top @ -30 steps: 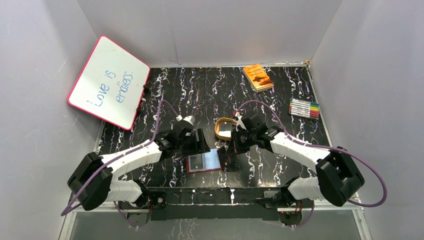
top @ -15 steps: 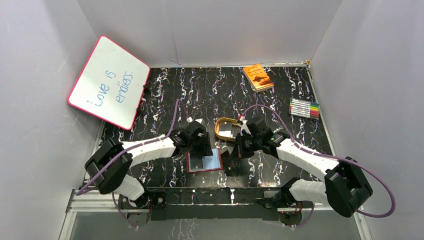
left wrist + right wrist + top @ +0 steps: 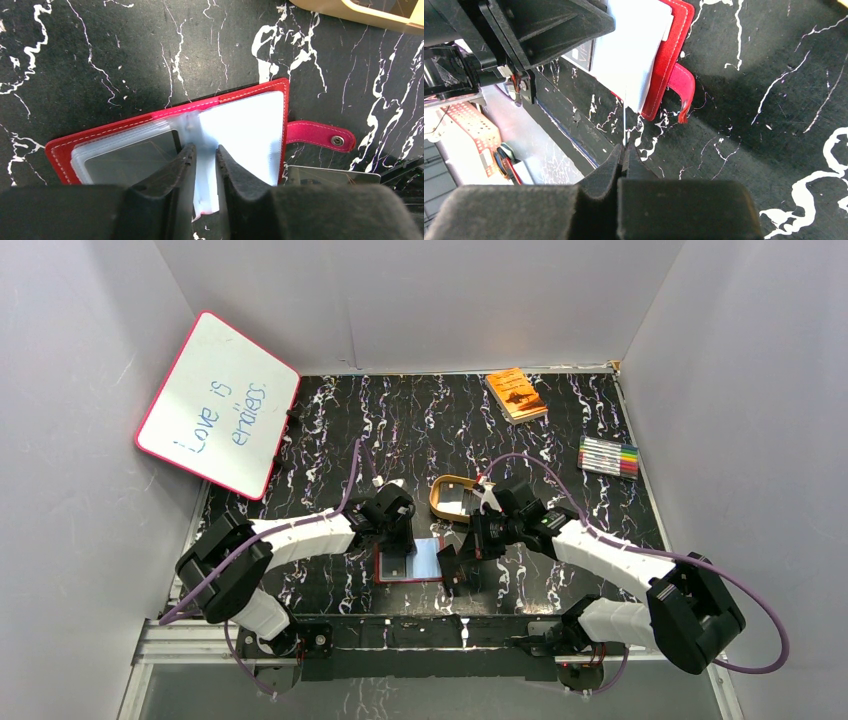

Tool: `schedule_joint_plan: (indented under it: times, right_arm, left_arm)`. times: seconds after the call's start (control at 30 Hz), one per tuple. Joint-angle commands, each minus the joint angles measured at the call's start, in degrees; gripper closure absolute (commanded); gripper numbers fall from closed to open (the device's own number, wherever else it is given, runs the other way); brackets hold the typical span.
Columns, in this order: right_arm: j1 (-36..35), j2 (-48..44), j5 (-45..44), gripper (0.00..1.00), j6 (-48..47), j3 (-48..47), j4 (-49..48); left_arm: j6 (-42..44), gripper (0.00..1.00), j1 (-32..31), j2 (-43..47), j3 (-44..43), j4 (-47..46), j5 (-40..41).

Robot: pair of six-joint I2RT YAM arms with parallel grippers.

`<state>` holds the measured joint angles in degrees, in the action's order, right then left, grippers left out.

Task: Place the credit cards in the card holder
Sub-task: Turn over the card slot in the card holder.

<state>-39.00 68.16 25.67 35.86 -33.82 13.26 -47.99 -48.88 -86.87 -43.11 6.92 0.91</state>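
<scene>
The card holder [image 3: 425,558] lies open near the table's front edge, red with clear sleeves [image 3: 245,130] and a snap tab [image 3: 320,136] on its right. A dark credit card [image 3: 130,161] sits in a left sleeve. My left gripper [image 3: 398,538] [image 3: 205,150] is down on the holder's middle, its fingers drawn close and still closing over the pale sleeve fold. My right gripper [image 3: 457,565] [image 3: 623,150] is shut on a thin credit card [image 3: 625,122], seen edge-on and standing just right of the holder [image 3: 669,55]. This grey card [image 3: 332,175] also shows below the tab.
A gold oval tray [image 3: 455,498] [image 3: 360,12] sits just behind the holder. An orange book [image 3: 516,393] lies at the back, a pack of markers [image 3: 608,456] at the right, and a whiteboard [image 3: 218,405] leans on the left wall. The table's front edge [image 3: 559,125] is close.
My left gripper has come down over the open holder and its jaws have narrowed onto the sleeves. My right gripper with its card has edged toward the table's front edge.
</scene>
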Motion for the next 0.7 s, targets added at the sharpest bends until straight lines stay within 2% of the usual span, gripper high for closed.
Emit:
schedule_joint_plan:
  times: [0.0,0.17,0.33,0.67]
  right_arm:
    - [0.14,0.09,0.39,1.00,0.90,1.27,-2.68]
    - [0.15,-0.68,-2.43,1.00,2.11,2.50,-2.43]
    - [0.16,0.48,-1.52,1.00,2.39,3.30,-3.42]
    - [0.16,1.95,0.48,1.00,2.68,3.57,-5.87]
  left_arm:
    - [0.77,0.84,-0.26,-0.73,0.91,1.78,1.42]
    - [0.83,0.95,-0.27,-1.32,1.35,1.70,1.55]
    - [0.45,1.00,-0.25,-1.64,1.78,1.78,1.47]
    - [0.36,1.00,-0.25,-1.72,2.16,1.61,1.30]
